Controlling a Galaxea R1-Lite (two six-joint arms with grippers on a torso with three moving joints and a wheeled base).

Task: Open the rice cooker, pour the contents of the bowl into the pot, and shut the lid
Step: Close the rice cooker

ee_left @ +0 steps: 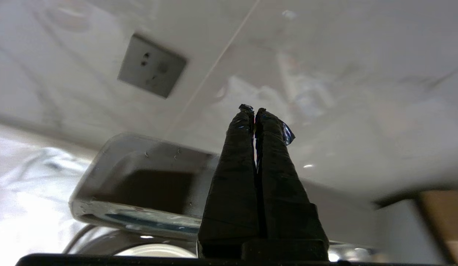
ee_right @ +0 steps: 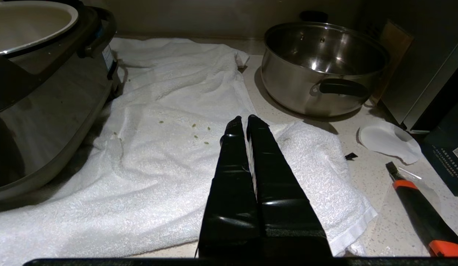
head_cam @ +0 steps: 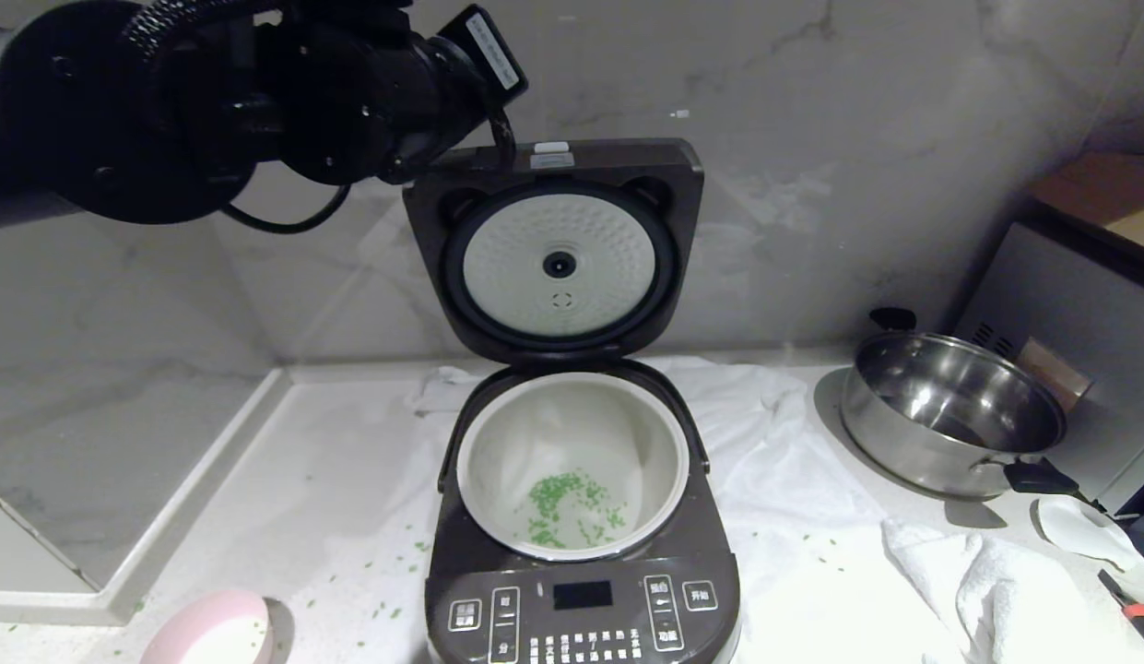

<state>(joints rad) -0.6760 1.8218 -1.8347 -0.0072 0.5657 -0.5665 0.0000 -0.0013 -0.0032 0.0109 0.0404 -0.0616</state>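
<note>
The rice cooker (head_cam: 581, 609) stands at the middle front with its lid (head_cam: 682, 184) hinged upright, white dimpled plate facing me. The white pot (head_cam: 572, 415) holds the contents (head_cam: 562, 503), green chopped bits on its floor. The pink bowl (head_cam: 217, 632) rests on the counter at the front left, a few green bits inside. My left arm (head_cam: 350, 83) is raised at the upper left, by the lid's top corner. The left gripper (ee_left: 254, 109) is shut on nothing, above the lid's back (ee_left: 140, 181). The right gripper (ee_right: 243, 120) is shut and empty over the towel, right of the cooker.
A white towel (head_cam: 784, 480) lies under and right of the cooker. A steel pan (head_cam: 949, 410) with black handles and a grey box appliance (head_cam: 1079, 314) stand at the right. Loose green bits (head_cam: 387, 609) dot the counter. A box cutter (ee_right: 417, 203) lies near the right front edge.
</note>
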